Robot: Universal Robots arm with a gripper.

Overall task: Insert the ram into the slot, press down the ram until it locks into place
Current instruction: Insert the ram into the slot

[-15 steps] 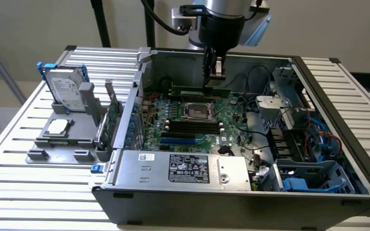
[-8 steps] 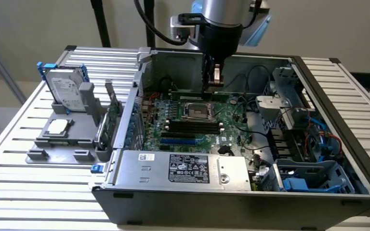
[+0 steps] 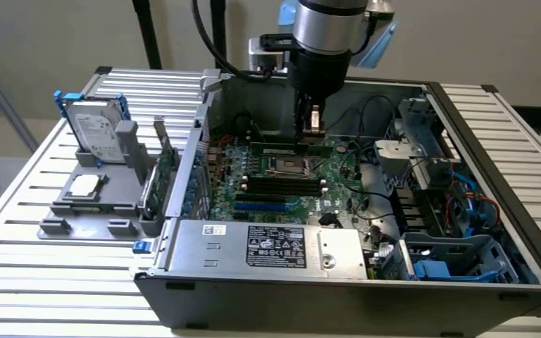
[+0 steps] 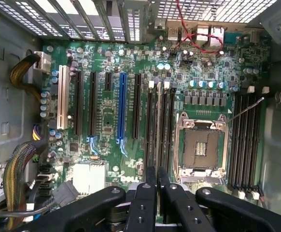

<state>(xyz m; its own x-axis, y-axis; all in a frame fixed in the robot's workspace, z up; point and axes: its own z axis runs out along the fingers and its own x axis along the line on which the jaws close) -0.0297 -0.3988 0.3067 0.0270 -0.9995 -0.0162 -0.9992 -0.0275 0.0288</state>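
Gripper (image 4: 157, 171): 2 fingers (image 4: 144, 203) closed to a thin seam, pinching the ram (image 3: 280, 149) by its upper long edge. The grip sits toward the stick's end at the exterior view's right, not at its middle.

Ram: upright on edge, clear of the motherboard (image 4: 106, 121), hanging over its middle beside the CPU socket (image 4: 201, 145). In the wrist view its top edge lines up with the black memory slots (image 4: 169, 125) between the socket and the blue slot (image 4: 122, 111). Which 1 is the slot meant, cannot tell. Not yet seated.

Handling, judged: light, stiff, thin. It should not sag from an off-centre hold, but could tip. Chips and contact edge look fragile, so grip the flat faces near the top edge only. Seating probably wants even load along that edge, else 1 end goes in first.
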